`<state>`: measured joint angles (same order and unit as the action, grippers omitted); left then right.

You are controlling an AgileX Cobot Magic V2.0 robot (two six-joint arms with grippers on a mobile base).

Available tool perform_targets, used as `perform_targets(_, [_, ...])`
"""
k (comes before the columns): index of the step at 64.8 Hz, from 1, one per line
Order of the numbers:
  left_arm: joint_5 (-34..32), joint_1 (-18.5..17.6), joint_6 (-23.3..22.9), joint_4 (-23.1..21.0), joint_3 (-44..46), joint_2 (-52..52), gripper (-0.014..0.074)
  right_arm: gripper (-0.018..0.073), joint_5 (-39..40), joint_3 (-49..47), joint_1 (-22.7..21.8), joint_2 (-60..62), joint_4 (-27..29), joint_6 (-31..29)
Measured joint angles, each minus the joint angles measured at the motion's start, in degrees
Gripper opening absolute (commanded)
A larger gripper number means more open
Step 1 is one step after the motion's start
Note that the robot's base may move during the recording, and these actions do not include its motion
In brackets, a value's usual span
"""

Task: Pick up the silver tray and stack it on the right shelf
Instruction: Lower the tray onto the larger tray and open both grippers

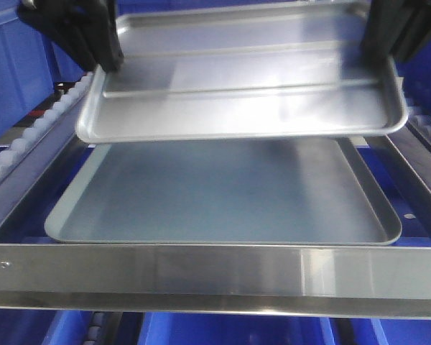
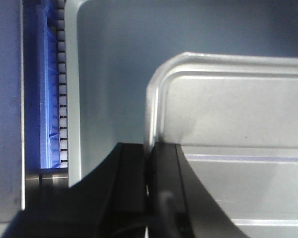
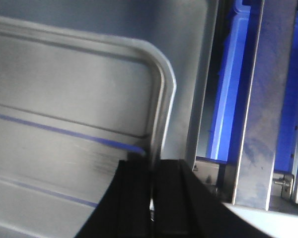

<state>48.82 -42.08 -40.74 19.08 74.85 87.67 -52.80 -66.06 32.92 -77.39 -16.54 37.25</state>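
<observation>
The left gripper (image 2: 150, 151) pinches the left rim of the silver tray (image 1: 244, 100), its black fingers tight on the edge. The right gripper (image 3: 153, 166) pinches the right rim the same way. The silver tray hangs in the air over the grey tray (image 1: 223, 198), and its near edge does not touch it. The grey tray lies flat in the right shelf (image 1: 416, 180). White rollers (image 1: 29, 136) run along the left of the grey tray. The shiny front bar (image 1: 215, 277) sits just in front of it.
</observation>
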Motion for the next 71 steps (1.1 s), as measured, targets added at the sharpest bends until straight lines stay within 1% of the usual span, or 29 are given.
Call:
perform_targets(4, [-0.7,0.7,0.0,-0.2,0.0,1.9,-0.0093,0.0057,1.0,-0.2,-1.3,-2.7,0.5,-0.6])
perform_targets(15, [-2.8,2.6,0.1,-0.8,0.1,7.2,-0.0093,0.0057,4.8,-0.3,-3.2,-9.6,0.6,-1.1])
perform_targets(25, [-5.2,4.3,0.1,-0.8,0.1,11.9,-0.0093,0.0057,7.9,-0.3,-3.6,-13.2,0.6,-1.2])
perform_targets(39, [-7.4,5.2,0.1,-0.9,0.3,15.9,-0.0093,0.0057,9.8,-0.3,-3.7,-15.4,0.5,-1.3])
perform_targets(44, [-7.8,5.4,0.2,-0.9,0.3,16.1,-0.0092,0.0069,10.0,-0.3,-3.8,-15.4,0.3,-1.4])
perform_targets(48, [-8.1,5.4,0.2,-0.9,0.4,16.2,-0.0085,0.0112,10.2,-0.3,-3.8,-15.4,0.2,-1.4])
perform_targets(51, [-8.3,5.4,0.2,-0.9,0.4,16.2,-0.0049,0.0171,10.3,-0.3,-3.8,-15.4,0.1,-1.4])
perform_targets(54, [-8.5,5.4,0.2,-0.9,0.4,16.2,0.0011,0.0261,10.3,-0.3,-3.9,-15.4,-0.1,-1.4])
perform_targets(55, [-8.6,5.4,0.3,-0.9,0.4,16.2,0.0035,0.0276,10.3,-0.3,-3.9,-15.4,-0.1,-1.5])
perform_targets(56, [-8.5,5.4,0.3,-0.9,0.4,16.2,0.0062,0.0305,10.3,-0.3,-3.9,-15.4,-0.2,-1.5])
perform_targets(59, [-8.2,5.5,0.6,-0.2,0.4,16.2,0.0183,0.0421,9.9,-0.3,-3.9,-15.4,-0.9,-1.6])
perform_targets(63, [-7.1,5.8,0.6,0.7,0.4,16.4,0.0309,0.0517,9.4,-0.3,-3.9,-15.4,-1.4,-1.8])
perform_targets(67, [-6.7,6.1,0.6,0.9,0.4,16.4,0.0414,0.0574,9.0,-0.3,-4.0,-15.4,-1.7,-1.9])
perform_targets(71, [-6.1,6.3,0.6,1.2,0.6,16.4,0.0487,0.0584,8.9,-0.3,-4.0,-15.4,-1.7,-2.0])
